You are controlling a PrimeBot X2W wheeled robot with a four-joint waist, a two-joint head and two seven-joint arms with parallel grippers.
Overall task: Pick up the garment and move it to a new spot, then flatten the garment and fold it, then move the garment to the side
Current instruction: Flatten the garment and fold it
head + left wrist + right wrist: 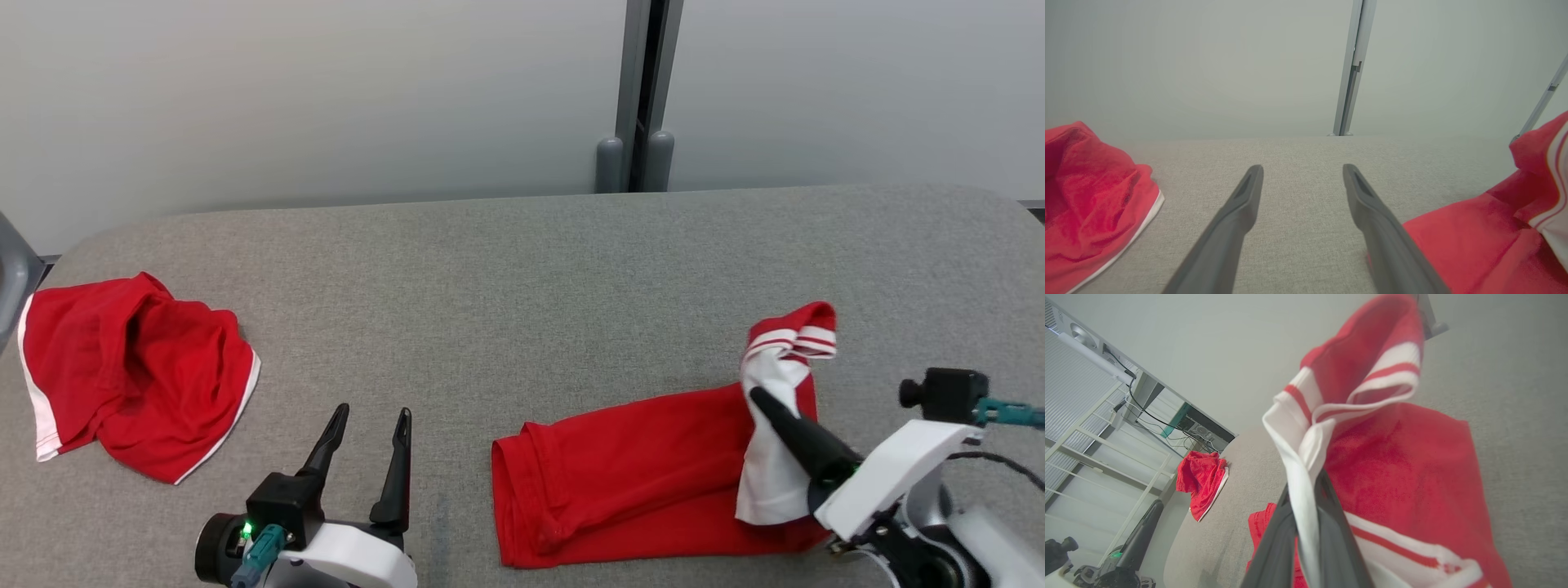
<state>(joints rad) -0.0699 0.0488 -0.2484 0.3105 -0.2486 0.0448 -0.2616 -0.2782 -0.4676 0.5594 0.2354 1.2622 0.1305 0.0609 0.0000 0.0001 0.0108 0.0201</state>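
Observation:
A red garment [637,474] with white striped trim lies at the near right of the grey table [522,269], its left part flat. My right gripper [757,396] is shut on the white-striped end and holds it raised off the surface. The right wrist view shows white cloth pinched between the dark fingers [1331,539], with the striped hem [1372,371] curling above. My left gripper [371,410] stands open at the near centre-left, over bare table, with nothing between its fingers [1241,204]. The garment's edge [1474,237] lies just right of it.
A second red garment with white edging [131,384] lies crumpled at the far left of the table, also seen as a red heap [1090,204]. A grey post [641,98] stands behind the table's far edge against a pale wall. Bare cloth surface stretches across the middle and back.

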